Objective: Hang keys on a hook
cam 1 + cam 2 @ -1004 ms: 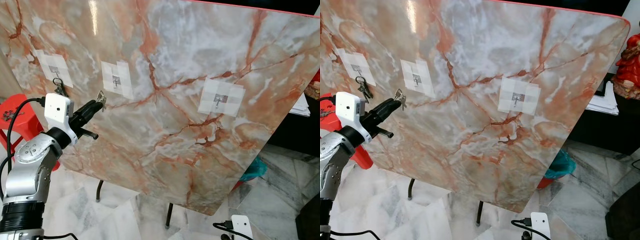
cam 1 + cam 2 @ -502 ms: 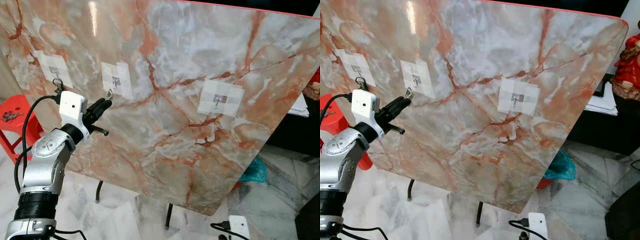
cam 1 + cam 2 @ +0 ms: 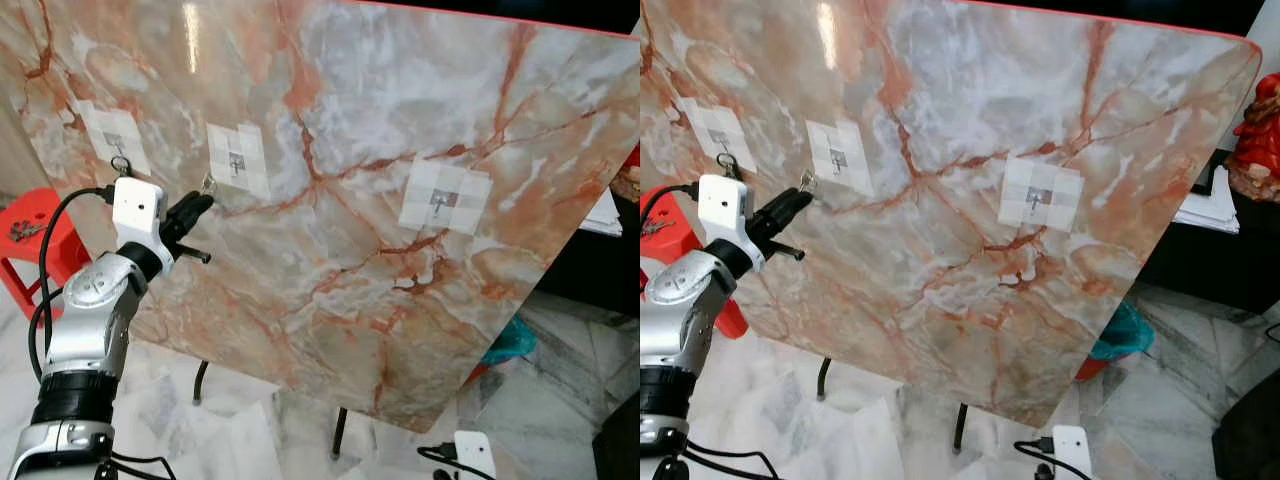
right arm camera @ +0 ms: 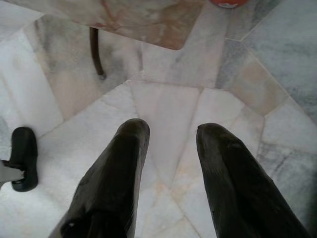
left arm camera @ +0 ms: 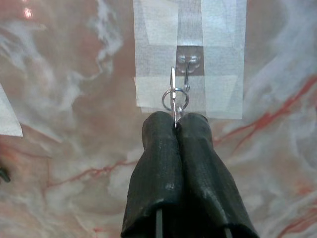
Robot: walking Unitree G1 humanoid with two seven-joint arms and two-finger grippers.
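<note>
From the left eye view, a big marble-patterned board (image 3: 380, 200) with rust-red veins leans tilted on thin dark legs over a pale marble tile floor (image 3: 240, 430). Three white taped patches sit on it, each with a small metal hook. The left pincer (image 3: 203, 197) reaches up toward the middle hook (image 3: 236, 163), its black tips closed on the keys (image 3: 209, 183) just below and beside that patch. Another bunch of keys (image 3: 120, 166) hangs from the far-left hook, and the right-hand hook (image 3: 439, 203) is bare. A red stool (image 3: 30, 235) stands behind the arm, a teal bag (image 3: 510, 340) shows under the board's lower edge, and a stack of papers (image 3: 603, 212) lies at the right.

The right eye view adds a red figurine (image 3: 1258, 130) at the right edge. No writing can be read anywhere.

In the left wrist view, the two black fingers (image 5: 158, 168) are pressed together, clamping the key blade, with the ring (image 5: 175, 100) standing just in front of the hook (image 5: 187, 69) on its taped patch; whether ring and hook touch I can't tell.

In the right wrist view, the right pincer (image 4: 171, 134) hangs over the floor, fingers apart, holding nothing, near one dark board leg (image 4: 95, 52).
</note>
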